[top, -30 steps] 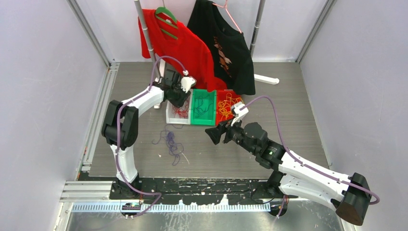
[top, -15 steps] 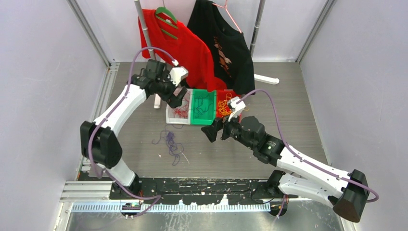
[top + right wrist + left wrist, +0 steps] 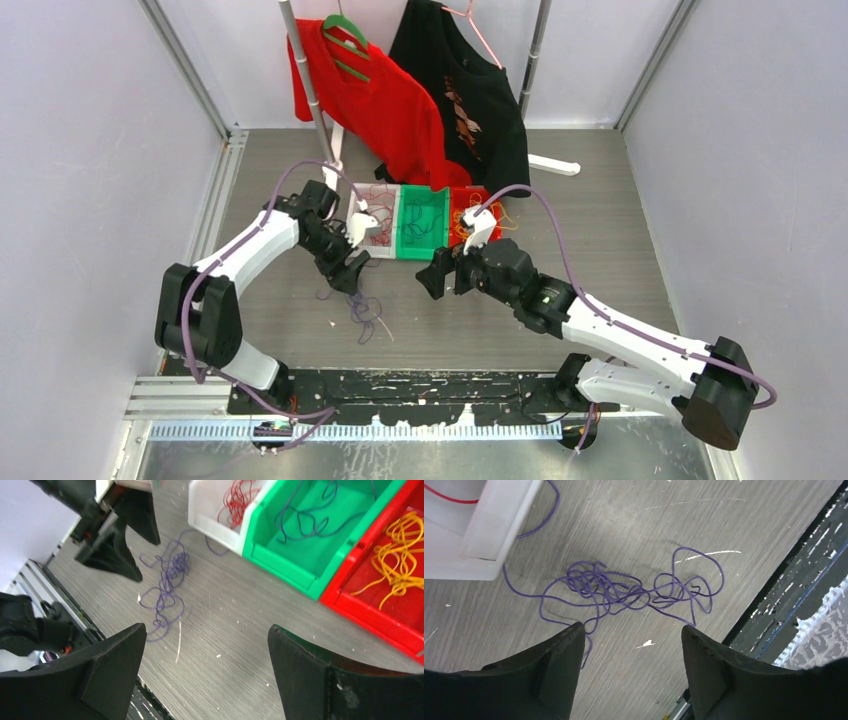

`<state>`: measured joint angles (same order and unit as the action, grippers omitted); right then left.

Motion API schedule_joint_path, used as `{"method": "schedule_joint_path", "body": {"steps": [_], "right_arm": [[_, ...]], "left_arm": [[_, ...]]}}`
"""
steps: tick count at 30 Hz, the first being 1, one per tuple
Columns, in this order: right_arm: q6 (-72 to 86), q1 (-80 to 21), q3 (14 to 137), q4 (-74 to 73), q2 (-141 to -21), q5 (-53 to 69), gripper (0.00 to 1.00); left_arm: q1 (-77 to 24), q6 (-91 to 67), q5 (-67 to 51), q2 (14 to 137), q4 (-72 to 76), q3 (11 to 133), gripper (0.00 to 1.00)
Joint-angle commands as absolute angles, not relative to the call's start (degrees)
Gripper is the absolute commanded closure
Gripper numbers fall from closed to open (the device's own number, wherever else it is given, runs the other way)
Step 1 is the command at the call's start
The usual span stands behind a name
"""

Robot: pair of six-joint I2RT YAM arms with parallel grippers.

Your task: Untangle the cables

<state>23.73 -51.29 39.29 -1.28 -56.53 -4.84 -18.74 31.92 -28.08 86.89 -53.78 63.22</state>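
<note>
A loose tangle of purple cables (image 3: 358,305) lies on the grey table in front of the bins; it also shows in the left wrist view (image 3: 624,587) and the right wrist view (image 3: 167,580). My left gripper (image 3: 350,275) is open and empty, just above the tangle's far side (image 3: 631,630). My right gripper (image 3: 432,280) is open and empty, right of the tangle, over bare table (image 3: 207,630). Red cables (image 3: 237,500) lie in the white bin (image 3: 215,527), dark blue ones (image 3: 305,515) in the green bin (image 3: 280,560), and yellow-orange ones (image 3: 400,565) in the red bin (image 3: 370,610).
The three bins stand side by side behind the tangle: white (image 3: 375,256), green (image 3: 420,257), red (image 3: 480,192). A red shirt (image 3: 380,95) and a black shirt (image 3: 470,90) hang on a rack at the back. The table's black front rail (image 3: 400,385) runs close to the tangle.
My left gripper has swung from over the white bin towards the near side, down to the purple tangle. My right gripper has barely moved. The cables have not moved.
</note>
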Motion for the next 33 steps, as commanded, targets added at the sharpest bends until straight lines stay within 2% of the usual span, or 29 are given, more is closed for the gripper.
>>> {"method": "schedule_joint_path", "body": {"steps": [1, 4, 11, 14, 16, 18, 23, 27, 28, 31, 33], "right_arm": [[23.93, -51.11, 36.8, 3.92, -56.78, -3.46, 0.07], [24.9, -51.14, 34.54, 6.58, -56.28, -3.24, 0.13], [25.44, -51.13, 33.14, 8.24, -55.87, -2.32, 0.2], [25.7, -51.15, 33.15, 8.79, -56.51, -1.53, 0.23], [26.03, -51.11, 33.22, 9.37, -57.23, -0.84, 0.26], [26.25, -51.13, 33.21, 10.13, -57.91, -0.27, 0.3], [26.88, -51.15, 33.33, 12.24, -59.32, 1.01, 0.38], [27.05, -51.15, 33.31, 14.25, -60.24, 2.06, 0.39], [27.21, -51.15, 33.33, 14.84, -60.64, 2.29, 0.37], [27.75, -51.75, 33.23, 19.39, -62.79, 2.52, 0.21], [26.98, -53.19, 32.75, 23.73, -64.47, 1.96, 0.18]], "left_arm": [[-16.13, 29.1, -28.73, 88.61, -46.74, 63.04, 0.35], [-14.09, 25.88, -28.19, 91.74, -42.12, 62.6, 0.45], [-13.05, 24.84, -28.22, 95.95, -37.17, 59.75, 0.57], [-12.52, 24.22, -28.32, 96.66, -35.63, 59.07, 0.71], [-12.34, 23.98, -29.01, 96.73, -35.83, 59.14, 0.88], [-12.3, 23.83, -29.34, 96.11, -36.17, 59.15, 1.0], [-12.21, 23.95, -31.83, 90.53, -41.31, 60.42, 1.0], [-11.98, 24.01, -32.39, 83.61, -48.49, 63.15, 1.0], [-12.03, 23.7, -32.65, 82.15, -50.93, 64.32, 1.0], [-11.95, 22.06, -34.26, 77.81, -56.4, 67.43, 1.0], [-11.95, 20.57, -35.42, 75.38, -58.64, 69.02, 1.0]]}}
